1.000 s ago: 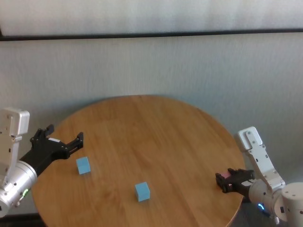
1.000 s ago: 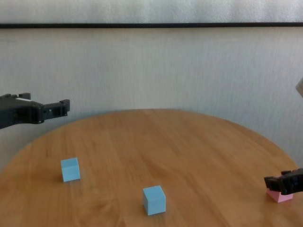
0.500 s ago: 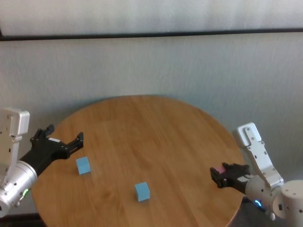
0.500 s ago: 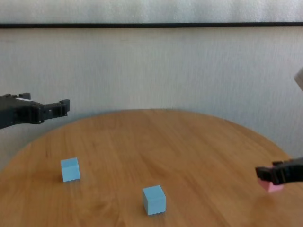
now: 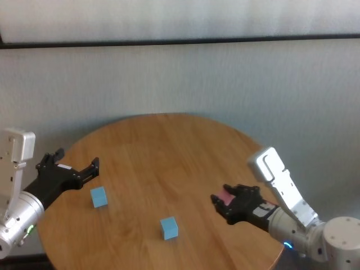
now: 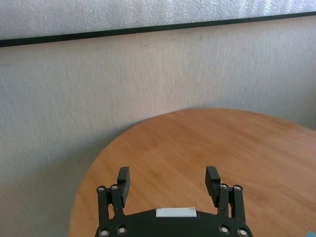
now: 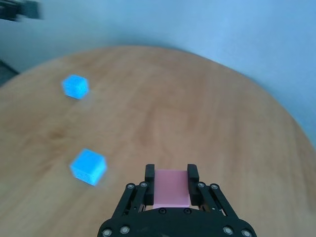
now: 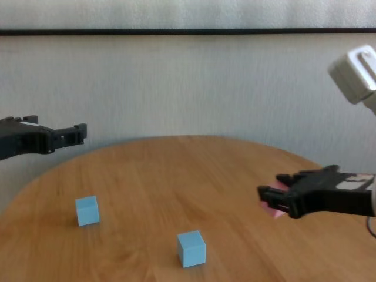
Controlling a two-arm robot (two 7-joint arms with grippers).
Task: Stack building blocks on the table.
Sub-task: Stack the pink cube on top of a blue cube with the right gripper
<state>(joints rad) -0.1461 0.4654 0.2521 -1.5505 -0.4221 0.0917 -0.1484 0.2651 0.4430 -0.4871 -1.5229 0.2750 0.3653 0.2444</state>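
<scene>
Here, pink block (image 7: 172, 187) between right gripper (image 7: 171, 177) jaws, above table (image 5: 169, 163).

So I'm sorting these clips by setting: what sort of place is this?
Probably a plain indoor test room rather than a home. A bare round wooden table stands against a blank pale wall with a dark rail, and only toy blocks are on hand: two blue cubes and a pink cube.
</scene>
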